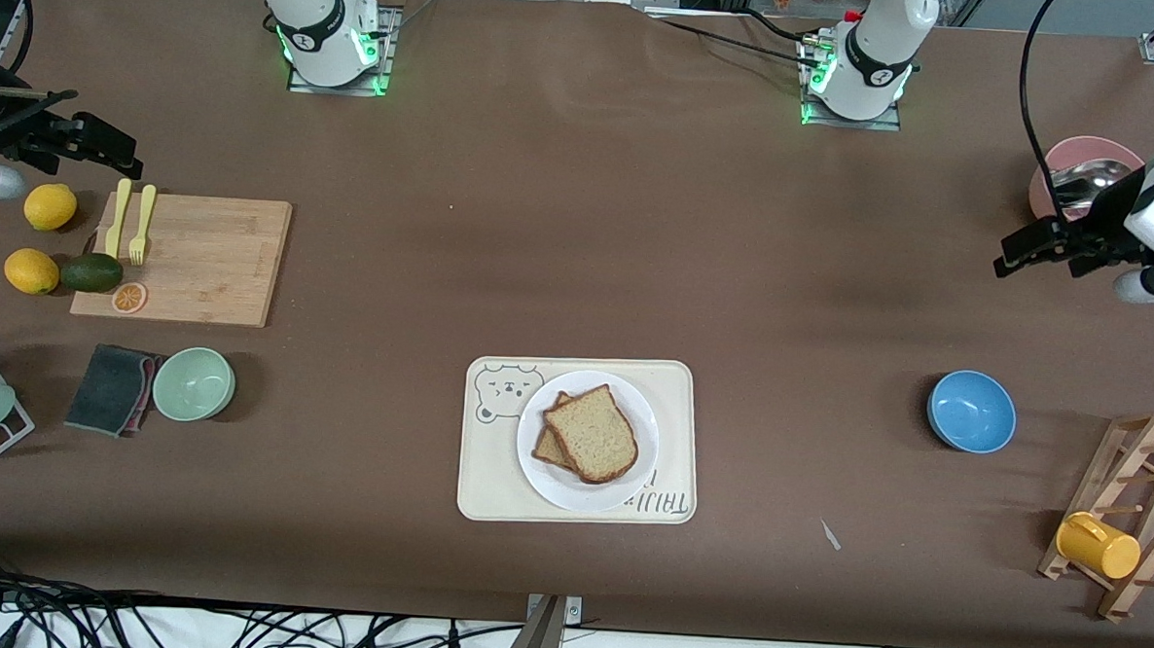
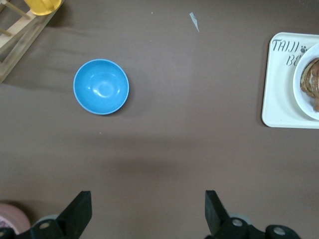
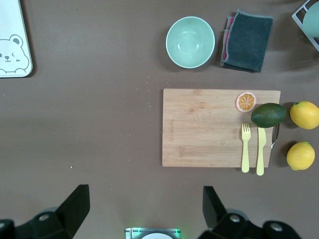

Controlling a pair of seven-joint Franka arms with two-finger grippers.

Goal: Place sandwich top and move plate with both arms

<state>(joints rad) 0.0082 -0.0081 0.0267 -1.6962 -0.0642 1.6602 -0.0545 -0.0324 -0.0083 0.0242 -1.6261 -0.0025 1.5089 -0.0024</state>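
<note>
the sandwich top [image 1: 592, 433] is seen stacked on the plate [image 1: 628, 490]; both the left gripper [image 2: 148, 211] and right gripper [image 3: 145, 209] are held aloft at the tabletop's ends, jaws spread wide.

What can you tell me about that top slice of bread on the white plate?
The sandwich top is a plain slice of light brown, grainy-looking bread with a darker crust, one end rounded. It lies flat on another slice, skewed so the lower one peeks out at the side toward the right arm's end of the table. Both rest on the round glossy white plate, which sits on the cream tray with a bear drawing. Nothing else touches it; neither claw is near.
</note>
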